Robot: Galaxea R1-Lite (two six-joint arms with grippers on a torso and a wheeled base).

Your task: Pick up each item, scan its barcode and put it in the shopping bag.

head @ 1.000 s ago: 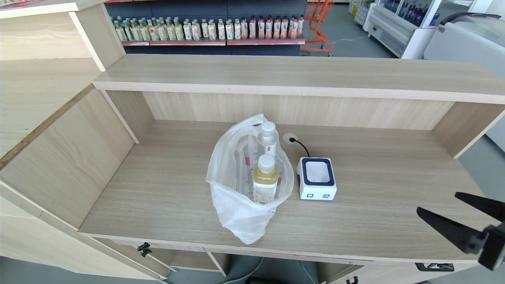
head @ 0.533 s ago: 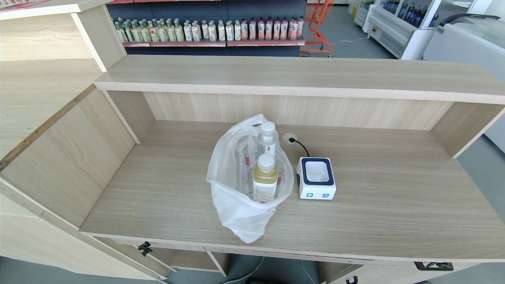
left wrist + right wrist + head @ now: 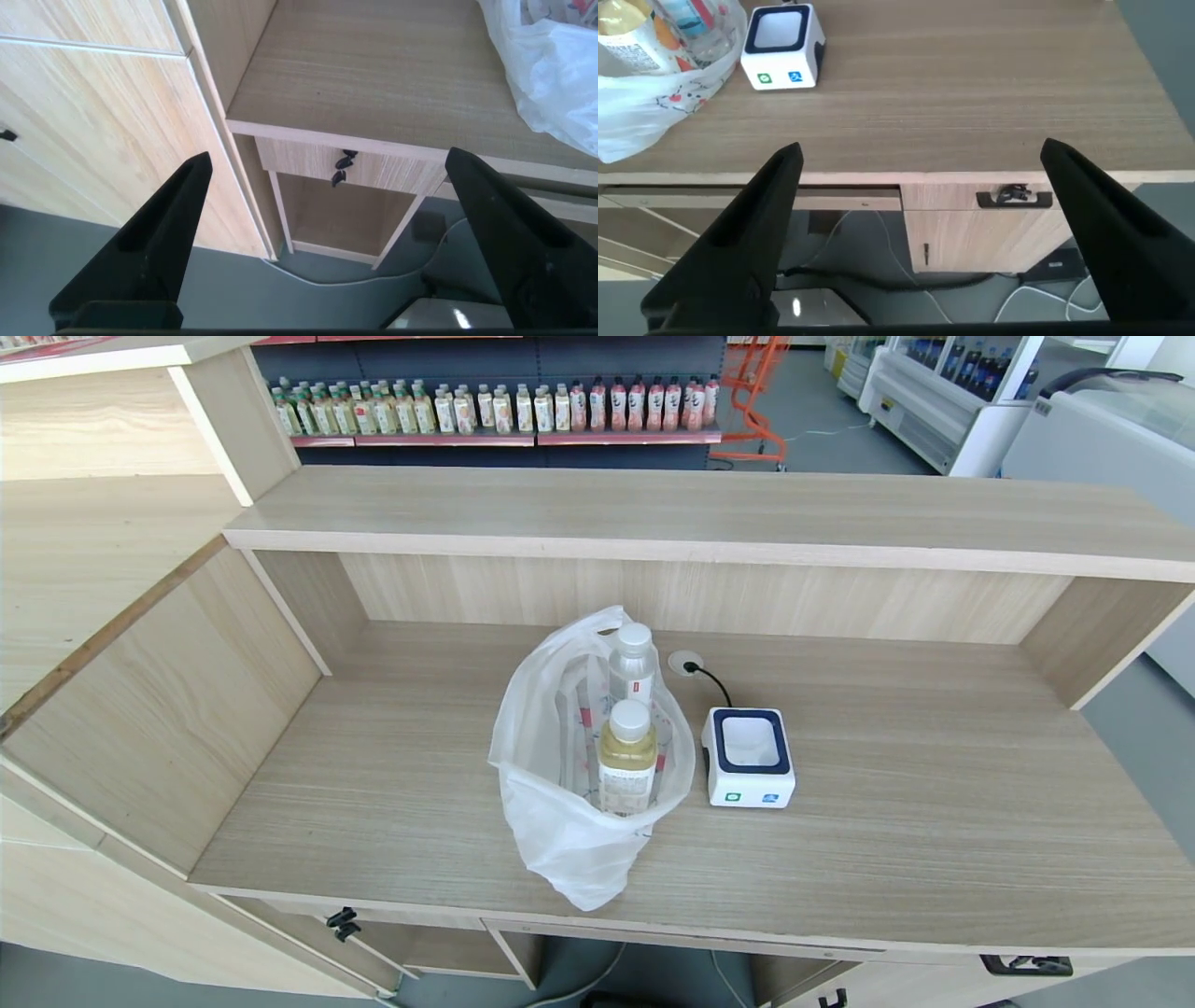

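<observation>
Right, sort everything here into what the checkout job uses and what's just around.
Job: shopping bag; nearer bottle and farther bottle standing in it; barcode scanner beside the bag.
Just around: shelf of drinks behind the counter; display freezers.

You saw a counter (image 3: 934, 821) of pale, streaked wood grain. The shopping bag (image 3: 560, 859) was milky white with small red marks. The near bottle (image 3: 627, 765) held yellow liquid under a white cap; the far bottle (image 3: 633, 672) was clear, labelled red. The scanner (image 3: 749, 761) was white, its window framed dark blue, its cable (image 3: 716, 682) black. The left gripper (image 3: 329, 159) and right gripper (image 3: 922, 147) were black.
</observation>
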